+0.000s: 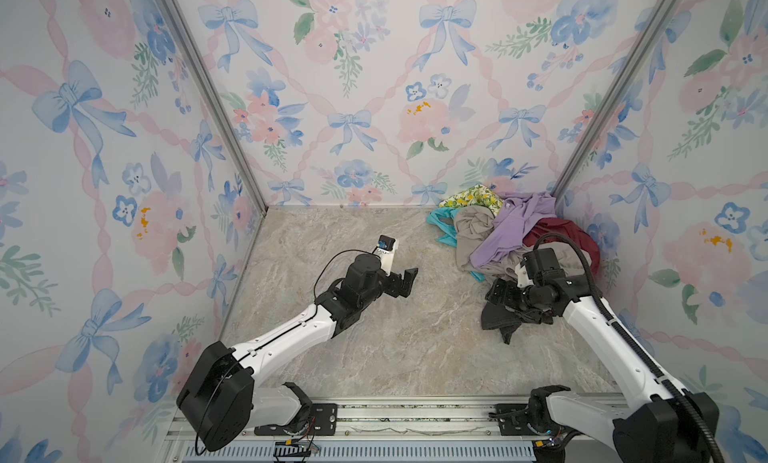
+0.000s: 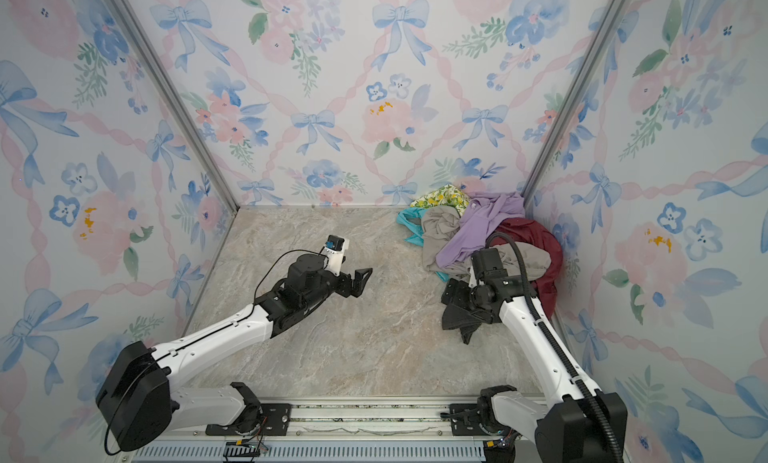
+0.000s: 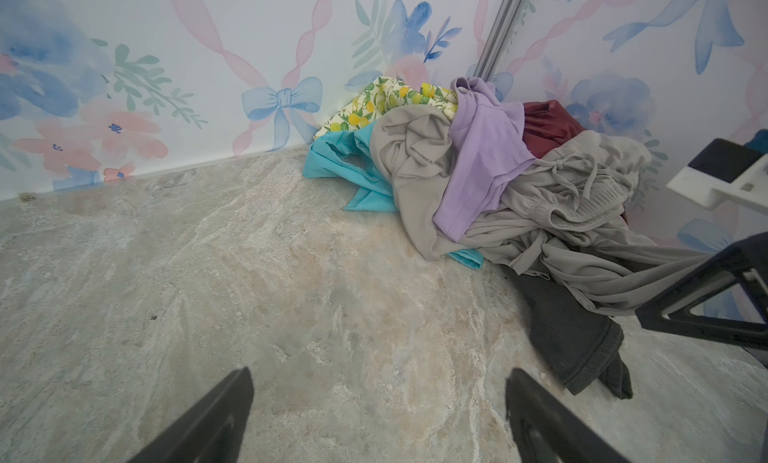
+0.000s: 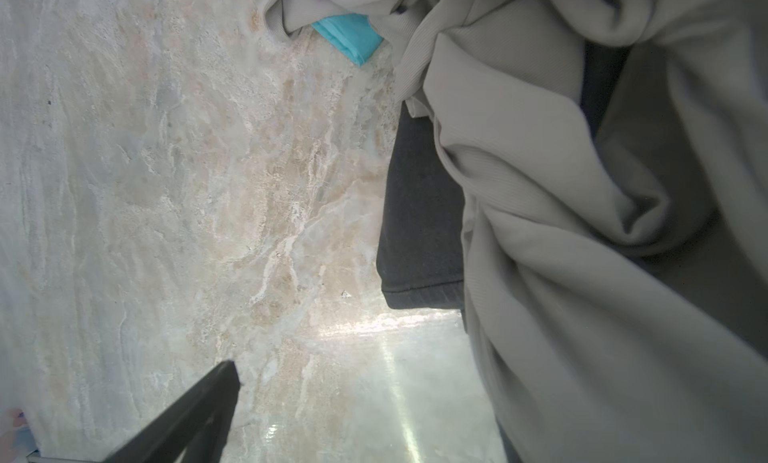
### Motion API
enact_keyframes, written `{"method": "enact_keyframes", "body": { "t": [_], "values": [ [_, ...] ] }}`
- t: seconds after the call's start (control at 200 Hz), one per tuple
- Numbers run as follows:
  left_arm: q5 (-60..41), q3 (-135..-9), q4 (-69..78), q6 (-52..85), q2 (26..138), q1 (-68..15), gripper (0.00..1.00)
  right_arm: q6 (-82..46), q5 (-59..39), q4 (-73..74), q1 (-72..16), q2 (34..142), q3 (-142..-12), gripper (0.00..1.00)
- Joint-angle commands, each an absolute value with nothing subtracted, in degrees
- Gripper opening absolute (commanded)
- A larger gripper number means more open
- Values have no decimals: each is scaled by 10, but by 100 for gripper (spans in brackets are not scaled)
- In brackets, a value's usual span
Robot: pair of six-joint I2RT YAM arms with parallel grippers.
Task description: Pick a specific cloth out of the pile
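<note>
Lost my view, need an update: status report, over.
Both grippers open: left gripper over the table, right gripper at the pile near edge. Maroon cloth untouched, at the wall. Lilac shirt and beige-grey garment lie partly over it.

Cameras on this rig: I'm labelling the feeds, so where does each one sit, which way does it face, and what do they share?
Top views: high above the near edge, looking down at the table and far corner; both arms show, left gripper and right gripper open.
Left wrist: low over the table, facing the pile; its own fingertips show.
Right wrist: close at the pile's edge, facing the beige-grey garment; one finger shows.
Shared: the maroon cloth shows in both top views and the left wrist view.
</note>
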State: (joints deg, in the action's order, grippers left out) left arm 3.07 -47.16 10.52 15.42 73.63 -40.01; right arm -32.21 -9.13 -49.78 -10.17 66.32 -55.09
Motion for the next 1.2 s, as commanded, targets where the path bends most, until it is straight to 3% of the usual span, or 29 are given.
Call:
{"method": "enact_keyframes", "body": {
  "t": [0.0,0.295,0.77,0.96,1.195],
  "values": [
    [24,-484,98,150,741,-403,96,-409,-123,-437,-123,674,-535,97],
    [31,-486,95,150,750,-403,96,-644,-17,-331,-222,721,-536,97],
    [26,-490,94,157,761,-403,96,-1064,216,-417,-368,758,-581,97],
    [29,-487,94,157,760,-403,96,-1071,278,-424,-382,802,-638,97],
    [17,-489,95,164,757,-404,95,-956,301,-479,-322,823,-714,97]
  ]
}}
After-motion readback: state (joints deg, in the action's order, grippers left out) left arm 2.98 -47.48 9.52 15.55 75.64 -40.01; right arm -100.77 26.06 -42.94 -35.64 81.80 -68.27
